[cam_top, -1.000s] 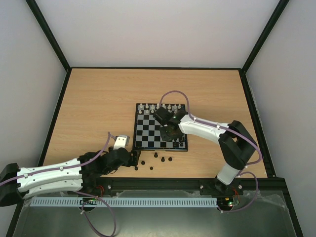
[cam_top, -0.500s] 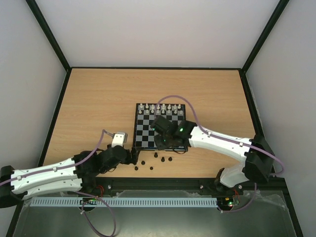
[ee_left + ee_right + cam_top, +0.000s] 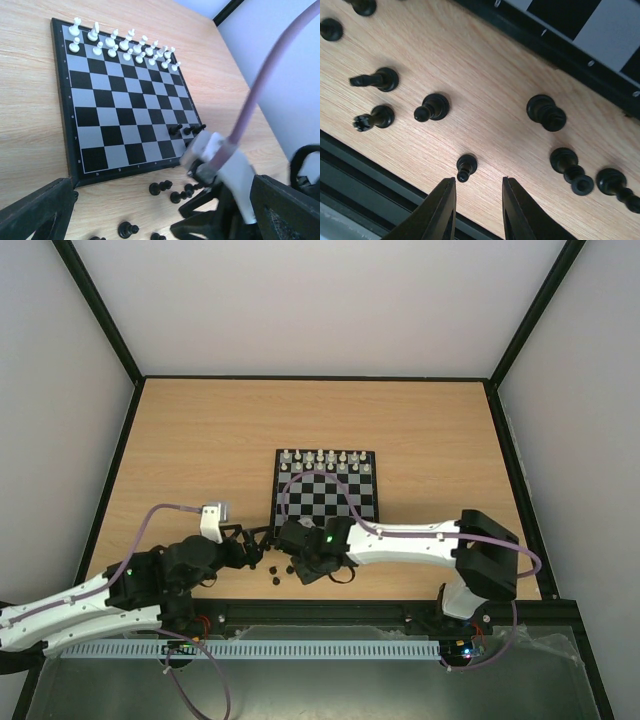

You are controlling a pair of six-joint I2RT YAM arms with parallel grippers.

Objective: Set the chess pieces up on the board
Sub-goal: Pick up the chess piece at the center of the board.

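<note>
Checkered black-and-grey board (image 3: 125,115) flat on wood; tiny black chess pieces (image 3: 434,106) scattered beside its near edge, three on it.

Left tool (image 3: 160,212) gapes wide, held low; right tool (image 3: 479,207) points down just beside it, narrowly parted, empty.

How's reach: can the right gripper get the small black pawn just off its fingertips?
Probably yes. The right gripper hangs open right next to the pawn, with bare table between them and the neighbouring pieces standing well clear.
</note>
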